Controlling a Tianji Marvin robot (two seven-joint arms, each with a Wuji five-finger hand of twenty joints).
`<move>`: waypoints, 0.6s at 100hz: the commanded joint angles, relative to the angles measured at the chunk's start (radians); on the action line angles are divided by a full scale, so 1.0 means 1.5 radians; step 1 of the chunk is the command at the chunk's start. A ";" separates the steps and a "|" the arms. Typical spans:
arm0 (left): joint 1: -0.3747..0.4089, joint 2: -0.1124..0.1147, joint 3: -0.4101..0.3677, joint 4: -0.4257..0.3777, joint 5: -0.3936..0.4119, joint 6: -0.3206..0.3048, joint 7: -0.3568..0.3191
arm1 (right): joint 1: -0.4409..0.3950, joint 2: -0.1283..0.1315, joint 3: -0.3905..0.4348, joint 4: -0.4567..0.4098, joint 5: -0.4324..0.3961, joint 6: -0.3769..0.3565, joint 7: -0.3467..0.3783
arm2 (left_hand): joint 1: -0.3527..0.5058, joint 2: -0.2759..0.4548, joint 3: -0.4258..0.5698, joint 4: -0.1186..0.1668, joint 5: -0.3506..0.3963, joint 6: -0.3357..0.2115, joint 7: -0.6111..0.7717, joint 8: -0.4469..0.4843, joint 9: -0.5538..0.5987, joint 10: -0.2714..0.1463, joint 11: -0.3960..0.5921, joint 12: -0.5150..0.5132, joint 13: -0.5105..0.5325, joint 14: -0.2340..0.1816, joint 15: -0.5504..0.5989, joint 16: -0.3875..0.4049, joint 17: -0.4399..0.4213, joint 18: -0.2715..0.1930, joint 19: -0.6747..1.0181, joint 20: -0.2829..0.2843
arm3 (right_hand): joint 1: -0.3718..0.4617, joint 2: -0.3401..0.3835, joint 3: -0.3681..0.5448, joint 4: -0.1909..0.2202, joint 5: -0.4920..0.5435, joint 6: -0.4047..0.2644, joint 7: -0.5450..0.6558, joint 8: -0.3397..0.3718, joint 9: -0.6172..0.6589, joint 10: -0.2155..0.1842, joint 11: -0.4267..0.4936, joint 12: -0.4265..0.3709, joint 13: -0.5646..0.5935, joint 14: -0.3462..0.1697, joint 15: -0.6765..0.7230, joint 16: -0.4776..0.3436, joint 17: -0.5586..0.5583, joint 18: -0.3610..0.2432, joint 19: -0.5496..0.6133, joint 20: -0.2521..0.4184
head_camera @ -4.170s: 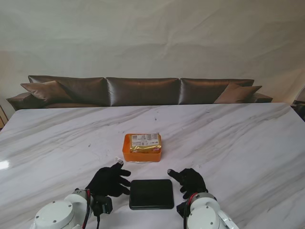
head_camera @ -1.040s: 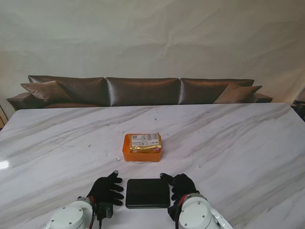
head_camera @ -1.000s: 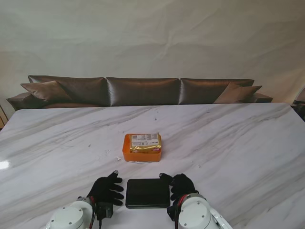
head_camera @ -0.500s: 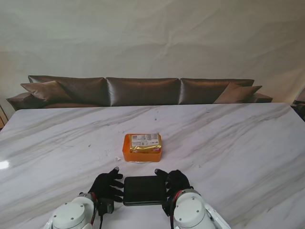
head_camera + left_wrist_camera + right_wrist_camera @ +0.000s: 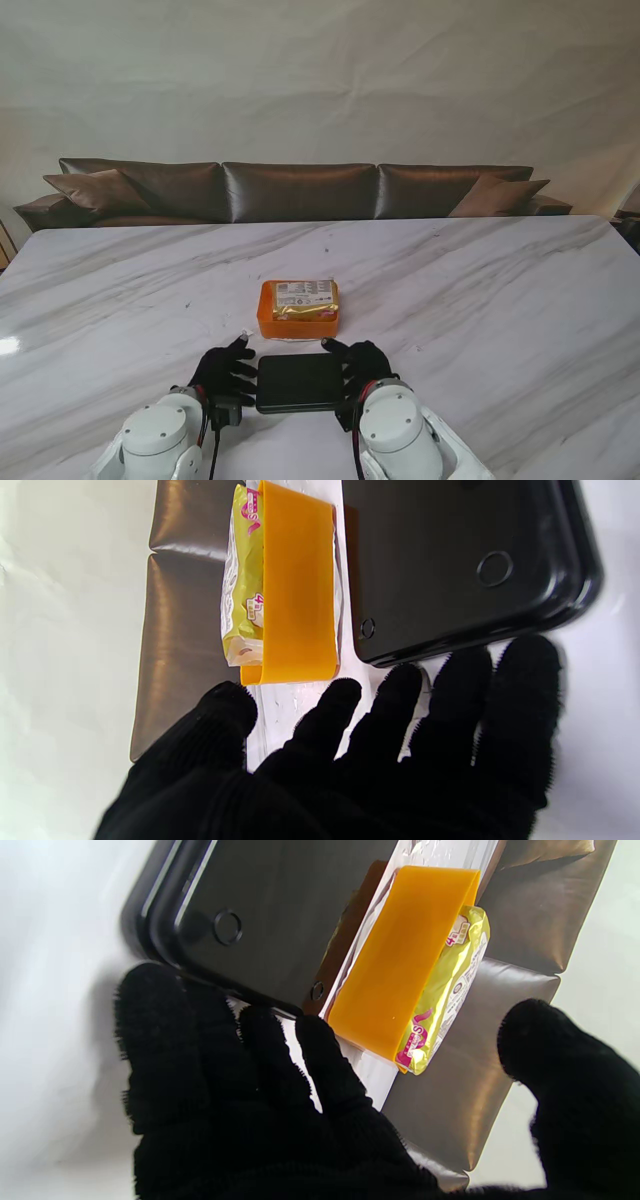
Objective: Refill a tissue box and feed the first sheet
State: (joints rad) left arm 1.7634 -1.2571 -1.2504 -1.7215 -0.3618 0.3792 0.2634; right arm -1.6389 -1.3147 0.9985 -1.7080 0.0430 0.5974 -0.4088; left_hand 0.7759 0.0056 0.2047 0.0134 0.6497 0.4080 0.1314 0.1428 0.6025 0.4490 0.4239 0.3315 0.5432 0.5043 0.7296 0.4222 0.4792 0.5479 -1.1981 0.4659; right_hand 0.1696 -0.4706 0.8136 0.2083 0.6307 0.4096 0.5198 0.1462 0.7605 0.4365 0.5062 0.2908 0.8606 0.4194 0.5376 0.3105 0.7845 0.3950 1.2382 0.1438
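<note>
My left hand sits at nine o'clock of the black tissue box, fingers spread, their tips at its edge; whether they touch it I cannot tell. My right hand flanks it at three o'clock, fingers spread at the rim, grasping nothing. At twelve o'clock, just beyond the box, the orange tray holds the yellow tissue pack on the marble table.

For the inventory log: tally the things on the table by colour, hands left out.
Black: 1, the tissue box lid
Orange: 1, the tissue box base
Yellow: 1, the tissue pack in that base
Total: 3
</note>
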 commanded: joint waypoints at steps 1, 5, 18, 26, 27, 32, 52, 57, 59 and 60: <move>-0.004 -0.012 0.010 0.009 -0.006 0.000 -0.013 | 0.005 -0.014 -0.010 0.005 0.010 -0.007 0.016 | -0.012 -0.012 0.003 0.015 0.017 0.007 0.002 -0.009 0.006 -0.005 -0.007 -0.005 -0.051 0.013 -0.082 -0.006 0.014 -0.044 1.510 -0.002 | 0.001 0.007 -0.015 0.019 0.014 0.008 0.009 0.001 0.011 0.005 0.013 -0.001 0.016 -0.022 -0.009 -0.009 0.015 -0.058 -0.001 -0.009; -0.009 -0.013 0.011 0.012 -0.007 -0.001 -0.012 | 0.009 -0.015 -0.011 0.009 0.012 -0.008 0.016 | -0.012 -0.013 0.003 0.015 0.018 0.006 0.003 -0.009 0.006 -0.006 -0.008 -0.005 -0.051 0.012 -0.082 -0.007 0.013 -0.044 1.510 -0.002 | 0.001 0.007 -0.016 0.019 0.013 0.007 0.009 0.001 0.011 0.005 0.012 -0.002 0.015 -0.022 -0.009 -0.009 0.015 -0.058 -0.001 -0.009; -0.026 -0.015 0.014 0.023 -0.007 0.000 -0.010 | 0.024 -0.017 -0.012 0.022 0.018 -0.010 0.016 | -0.013 -0.013 0.004 0.015 0.018 0.004 0.004 -0.008 0.007 -0.006 -0.008 -0.005 -0.051 0.012 -0.083 -0.007 0.013 -0.044 1.511 -0.001 | 0.001 0.007 -0.016 0.019 0.014 0.005 0.010 0.002 0.011 0.004 0.010 -0.002 0.016 -0.022 -0.009 -0.009 0.015 -0.058 -0.001 -0.009; -0.036 -0.016 0.015 0.030 -0.005 0.002 -0.007 | 0.033 -0.018 -0.012 0.030 0.021 -0.010 0.016 | -0.013 -0.013 0.004 0.015 0.019 0.002 0.004 -0.008 0.008 -0.007 -0.008 -0.005 -0.051 0.013 -0.083 -0.007 0.013 -0.043 1.512 0.000 | 0.001 0.007 -0.016 0.019 0.014 0.004 0.010 0.002 0.011 0.004 0.010 -0.002 0.016 -0.022 -0.009 -0.009 0.013 -0.060 -0.002 -0.009; -0.037 -0.017 0.015 0.031 -0.005 0.002 -0.007 | 0.034 -0.018 -0.012 0.031 0.022 -0.010 0.016 | -0.014 -0.013 0.004 0.014 0.019 0.001 0.005 -0.008 0.008 -0.006 -0.008 -0.005 -0.050 0.014 -0.082 -0.007 0.013 -0.043 1.512 0.000 | 0.001 0.007 -0.016 0.019 0.014 0.004 0.010 0.002 0.011 0.004 0.010 -0.002 0.016 -0.022 -0.009 -0.009 0.013 -0.060 -0.002 -0.009; -0.042 -0.017 0.015 0.036 -0.005 0.001 -0.006 | 0.038 -0.019 -0.011 0.036 0.023 -0.009 0.017 | -0.014 -0.013 0.004 0.014 0.019 -0.001 0.005 -0.007 0.010 -0.007 -0.007 -0.005 -0.050 0.014 -0.082 -0.007 0.014 -0.042 1.514 0.000 | 0.001 0.006 -0.016 0.019 0.014 0.003 0.010 0.002 0.011 0.004 0.010 -0.002 0.015 -0.022 -0.009 -0.009 0.013 -0.060 -0.002 -0.009; -0.063 -0.017 0.019 0.058 0.000 -0.001 -0.013 | 0.053 -0.021 -0.010 0.054 0.030 -0.011 0.017 | -0.017 -0.011 0.004 0.015 0.016 -0.012 0.007 -0.006 0.013 -0.018 -0.007 -0.005 -0.052 0.014 -0.083 -0.007 0.009 -0.045 1.516 0.003 | 0.000 0.006 -0.015 0.020 0.013 0.002 0.009 0.001 0.010 0.004 0.009 -0.002 0.015 -0.022 -0.010 -0.009 0.013 -0.060 -0.001 -0.009; -0.068 -0.018 0.021 0.065 0.002 -0.004 -0.014 | 0.056 -0.022 -0.010 0.057 0.033 -0.012 0.017 | -0.017 -0.011 0.004 0.015 0.016 -0.013 0.008 -0.005 0.013 -0.018 -0.007 -0.005 -0.053 0.014 -0.083 -0.007 0.008 -0.045 1.518 0.004 | 0.000 0.006 -0.015 0.020 0.013 0.002 0.009 0.001 0.010 0.004 0.009 -0.002 0.014 -0.021 -0.010 -0.009 0.013 -0.060 -0.001 -0.009; -0.069 -0.018 0.021 0.068 0.002 -0.006 -0.014 | 0.057 -0.022 -0.011 0.058 0.033 -0.012 0.018 | -0.017 -0.011 0.004 0.015 0.016 -0.013 0.009 -0.005 0.014 -0.018 -0.007 -0.005 -0.053 0.014 -0.083 -0.007 0.008 -0.045 1.518 0.004 | 0.000 0.006 -0.015 0.020 0.013 0.002 0.009 0.001 0.010 0.004 0.009 -0.002 0.014 -0.021 -0.010 -0.009 0.013 -0.060 -0.001 -0.009; -0.070 -0.018 0.022 0.069 0.002 -0.006 -0.014 | 0.057 -0.022 -0.011 0.058 0.034 -0.012 0.018 | -0.017 -0.011 0.004 0.015 0.016 -0.014 0.009 -0.005 0.014 -0.018 -0.007 -0.005 -0.053 0.014 -0.083 -0.007 0.008 -0.044 1.519 0.004 | -0.001 0.006 -0.015 0.020 0.013 0.002 0.009 0.001 0.010 0.004 0.009 -0.002 0.015 -0.021 -0.009 -0.009 0.013 -0.060 -0.001 -0.009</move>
State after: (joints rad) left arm 1.6641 -1.2691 -1.2297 -1.6337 -0.3566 0.3777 0.2661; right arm -1.5533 -1.3334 0.9927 -1.6250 0.0829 0.5858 -0.4080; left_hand 0.7622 0.0055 0.2050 0.0134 0.6512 0.4080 0.1314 0.1428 0.6025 0.4414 0.4235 0.3315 0.5432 0.5060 0.7087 0.4469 0.4752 0.5585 -1.2325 0.4679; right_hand 0.1696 -0.4706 0.8136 0.2083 0.6307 0.4084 0.5215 0.1462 0.7571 0.4368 0.5062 0.2899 0.8514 0.4265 0.5191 0.3088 0.7841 0.3973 1.2380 0.1438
